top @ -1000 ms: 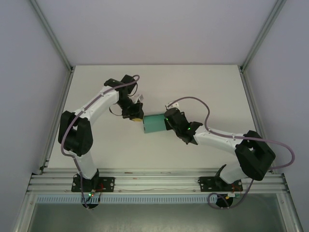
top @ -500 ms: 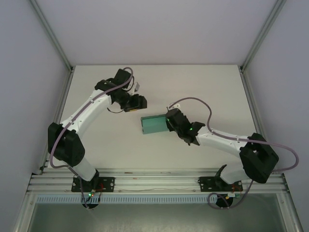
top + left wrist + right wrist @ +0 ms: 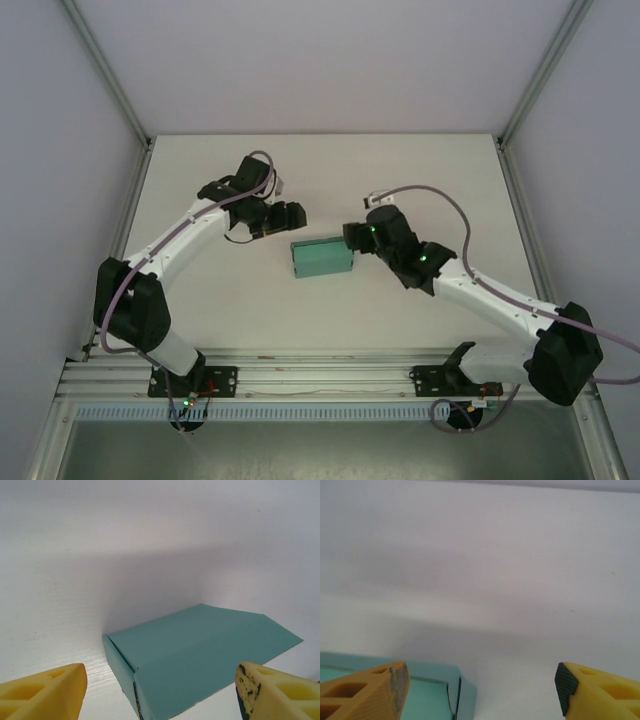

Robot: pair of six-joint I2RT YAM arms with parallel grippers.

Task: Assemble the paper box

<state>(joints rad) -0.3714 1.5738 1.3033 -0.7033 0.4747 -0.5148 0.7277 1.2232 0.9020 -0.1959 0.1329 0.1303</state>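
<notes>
The teal-green paper box (image 3: 322,257) lies flat and open on the white table (image 3: 300,170), between the two arms. In the left wrist view the paper box (image 3: 200,650) sits just ahead of my left gripper (image 3: 160,695), whose yellow fingers (image 3: 42,692) stand wide open, with nothing held. From above, the left gripper (image 3: 288,217) hovers just beyond the box's far-left corner. My right gripper (image 3: 353,237) is open beside the box's far-right corner. Its view catches one corner of the paper box (image 3: 435,690) next to its left finger (image 3: 365,692).
Aluminium frame posts (image 3: 110,95) and pale walls bound the table. The arm bases (image 3: 190,380) sit on the rail at the near edge. Bare table top (image 3: 440,180) lies beyond and to both sides of the box.
The right gripper has let go of the box and drawn back to its right. The box now rests on the table. The left gripper is still just beyond the box's far-left corner.
</notes>
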